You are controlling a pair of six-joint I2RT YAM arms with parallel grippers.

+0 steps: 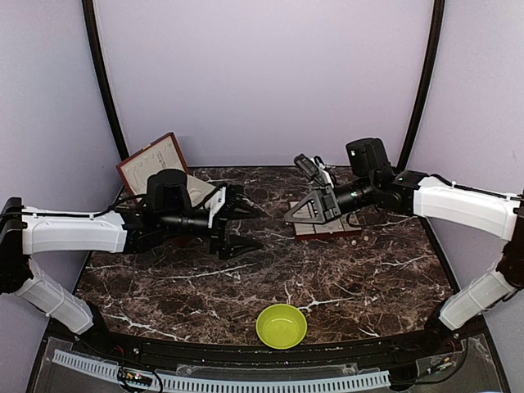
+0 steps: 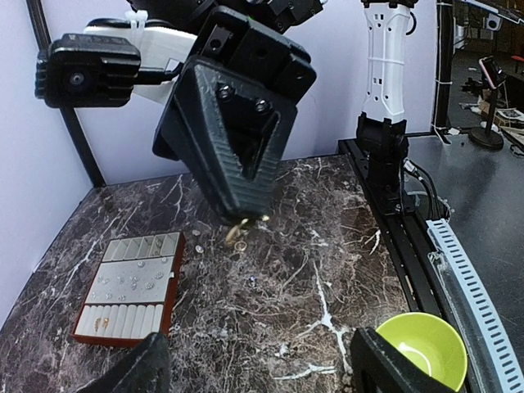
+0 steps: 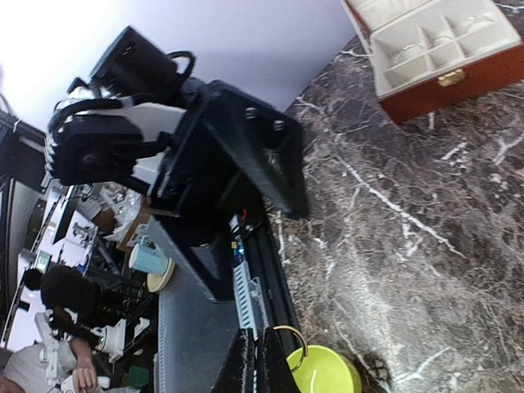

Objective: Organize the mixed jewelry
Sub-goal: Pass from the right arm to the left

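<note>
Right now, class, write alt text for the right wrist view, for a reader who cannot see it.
The right gripper, shut, pinches a thin hoop at the bottom edge, a green bowl showing beyond it. The black left arm fills the middle, and an open red-brown box sits top right on the marble table.

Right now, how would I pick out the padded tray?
On the dark marble table, look toward the far edge, right of centre, near the right pincer. The tray lies flat and lidless with cream padded rows, unlike the hinged box with its lid raised.
</note>
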